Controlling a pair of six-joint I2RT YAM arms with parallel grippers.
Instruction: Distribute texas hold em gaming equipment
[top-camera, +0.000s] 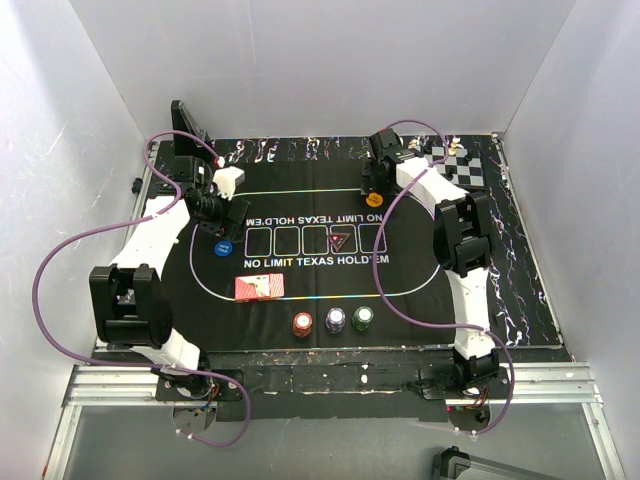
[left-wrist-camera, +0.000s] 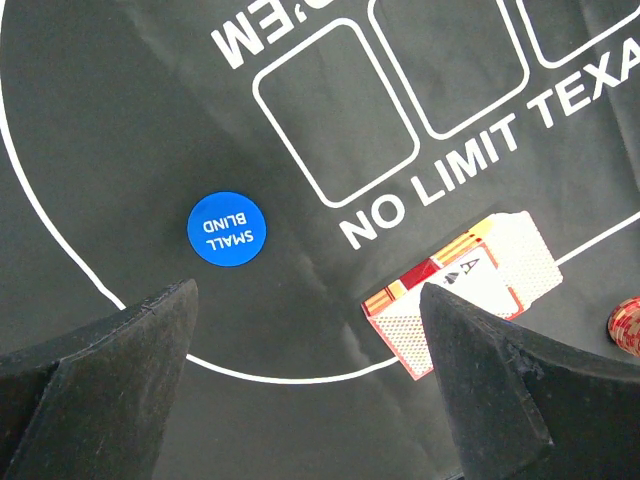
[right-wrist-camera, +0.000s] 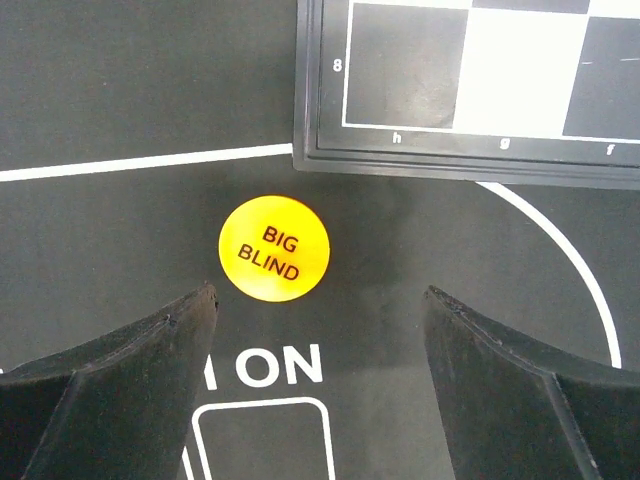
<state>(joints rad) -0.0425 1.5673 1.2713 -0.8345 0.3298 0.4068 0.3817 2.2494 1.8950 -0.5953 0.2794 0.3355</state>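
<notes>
A blue SMALL BLIND button (top-camera: 223, 247) (left-wrist-camera: 226, 229) lies on the mat's left. A yellow BIG BLIND button (top-camera: 375, 199) (right-wrist-camera: 274, 248) lies at the far side. Red-backed cards (top-camera: 259, 288) (left-wrist-camera: 470, 285) lie near the front line. Red (top-camera: 302, 324), purple (top-camera: 335, 320) and green (top-camera: 362, 318) chip stacks stand in a row at the front. A red triangular marker (top-camera: 340, 241) sits in a card box. My left gripper (top-camera: 222, 222) (left-wrist-camera: 305, 330) is open and empty above the mat by the blue button. My right gripper (top-camera: 372, 183) (right-wrist-camera: 318, 325) is open and empty just by the yellow button.
The black "NO LIMIT TEXAS HOLD'EM" mat (top-camera: 300, 275) covers the table. A chessboard (top-camera: 462, 165) (right-wrist-camera: 470, 85) with pieces sits at the far right corner, its edge close to the yellow button. White walls enclose three sides.
</notes>
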